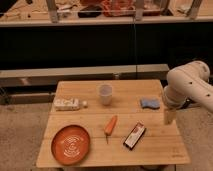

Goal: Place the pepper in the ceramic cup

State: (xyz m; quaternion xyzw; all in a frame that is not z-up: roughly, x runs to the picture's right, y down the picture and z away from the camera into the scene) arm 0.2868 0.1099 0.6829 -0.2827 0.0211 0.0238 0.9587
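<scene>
The orange pepper [111, 125] lies on the wooden table [155, 152] near its middle, with its thin dark stem pointing toward the front edge. The white ceramic cup [105, 94] stands upright behind it, toward the table's far side. My gripper [170, 116] hangs from the white arm over the table's right edge, well to the right of both the pepper and the cup. It is open and holds nothing.
A round orange plate [71, 144] sits at the front left. A white bottle [67, 104] lies on its side at the left. A blue sponge [149, 103] rests near the gripper, and a dark packet [134, 135] lies right of the pepper. A dark shelf unit stands behind the table.
</scene>
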